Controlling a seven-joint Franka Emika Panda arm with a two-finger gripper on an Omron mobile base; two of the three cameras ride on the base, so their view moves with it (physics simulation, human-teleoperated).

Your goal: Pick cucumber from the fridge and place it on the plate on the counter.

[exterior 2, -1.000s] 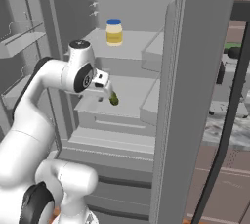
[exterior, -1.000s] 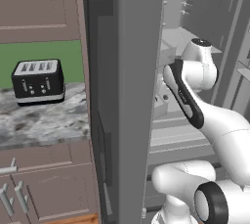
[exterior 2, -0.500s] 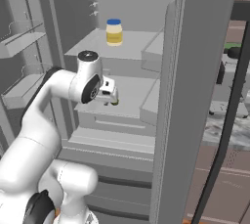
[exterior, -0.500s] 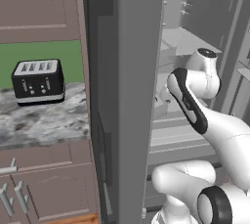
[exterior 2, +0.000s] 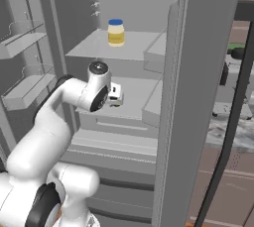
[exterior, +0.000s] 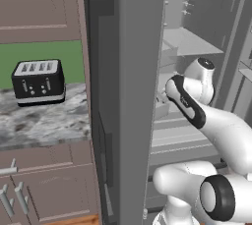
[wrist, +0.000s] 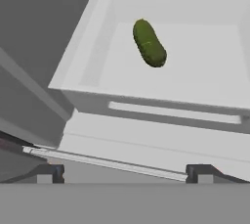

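The cucumber (wrist: 149,43), short, dark green and bumpy, lies on a light grey shelf of the fridge (exterior 2: 198,72) in the hand view, some way ahead of the fingers. My gripper (wrist: 126,174) is open, its two dark fingertips (wrist: 49,173) set wide apart with nothing between them. In the right base view the gripper (exterior 2: 117,97) hangs at the front of the middle shelf and hides the cucumber. The fridge (exterior: 128,71) stands open. The plate is out of view.
A yellow jar with a blue lid (exterior 2: 116,32) stands on the upper shelf. A black toaster (exterior: 38,81) sits on the marbled counter (exterior: 44,121) left of the fridge, over brown cabinets. Door racks (exterior 2: 27,89) hang at the left.
The arm has reached further into the fridge toward the middle shelf, and the hand now covers the cucumber in the right base view. The cucumber has not moved.
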